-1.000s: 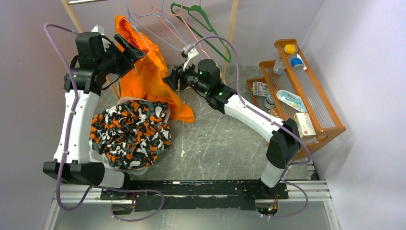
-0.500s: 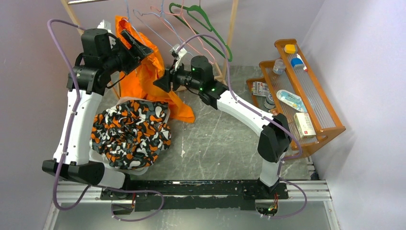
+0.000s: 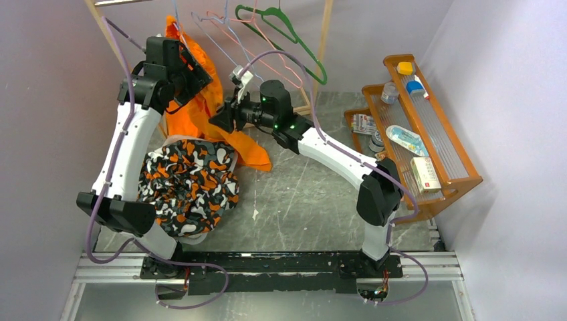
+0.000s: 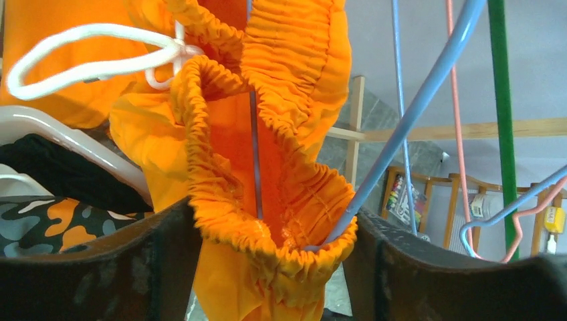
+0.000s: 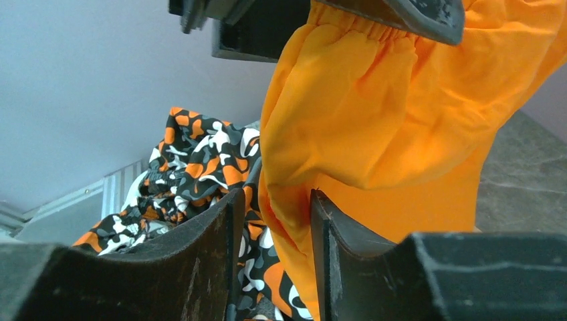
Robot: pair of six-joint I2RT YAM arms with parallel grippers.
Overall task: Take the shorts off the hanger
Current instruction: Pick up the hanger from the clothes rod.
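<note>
I see the shorts (image 3: 200, 110) hanging on the rail at the back left. Their waist is up at the top and the legs go down, so the long way of the shorts runs up and down. The bottom of one leg lies on the table (image 3: 307, 194), just beside a pile of spotty orange, black and white cloth (image 3: 184, 184).

In my left wrist view, the puffy waist is bunched up and open like a mouth. The blue hanger (image 4: 414, 107) goes down into it. The white string (image 4: 175, 50) makes a loop at the top left. A pink hanger (image 4: 457, 100) and a green hanger (image 4: 501, 100) hang to the right of the blue one.

My left gripper (image 3: 197, 70) is up at the waist. Its fingers (image 4: 160, 267) stand far apart, and the bottom of the waist sits between them.

My right gripper (image 3: 217, 120) is lower, at the side of the shorts. Its fingers (image 5: 207, 267) are near each other with a thin gap. Orange cloth shows in that gap. I cannot tell if they are pinching it.

On the right is a wooden rack (image 3: 458, 186). On its top shelf are a small yellow thing (image 3: 404, 67) and a small blue thing. On the shelf below are a flat packet (image 3: 406, 139) and a box (image 3: 425, 174). The lowest shelf holds more small things, but I cannot tell what they are.
</note>
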